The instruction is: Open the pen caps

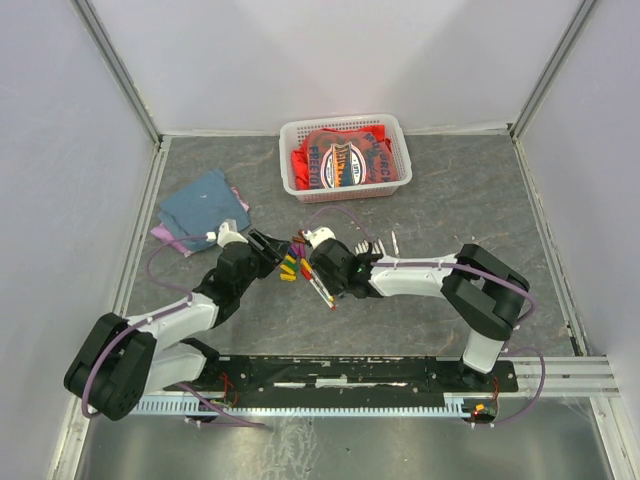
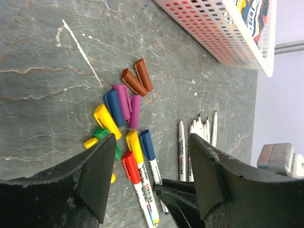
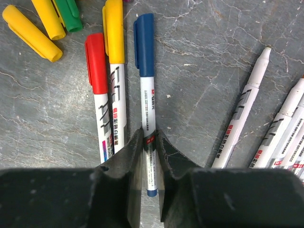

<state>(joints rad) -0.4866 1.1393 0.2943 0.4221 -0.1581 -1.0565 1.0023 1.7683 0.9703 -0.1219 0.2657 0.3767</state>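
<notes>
Three capped pens lie side by side: red, yellow and blue. My right gripper is shut on the blue-capped pen's white barrel near its tail end. My left gripper is open, its fingers spread to the left of these pens, near the loose caps. Loose caps in brown, purple, blue, yellow and green lie in a cluster beyond. Several uncapped white pens lie to the right. In the top view the right gripper is at the pens and the left is still apart from it, by the loose caps.
A white basket holding red packets stands at the back. A blue cloth over a pink one lies at the back left. The right gripper's black tip shows beyond the left fingers.
</notes>
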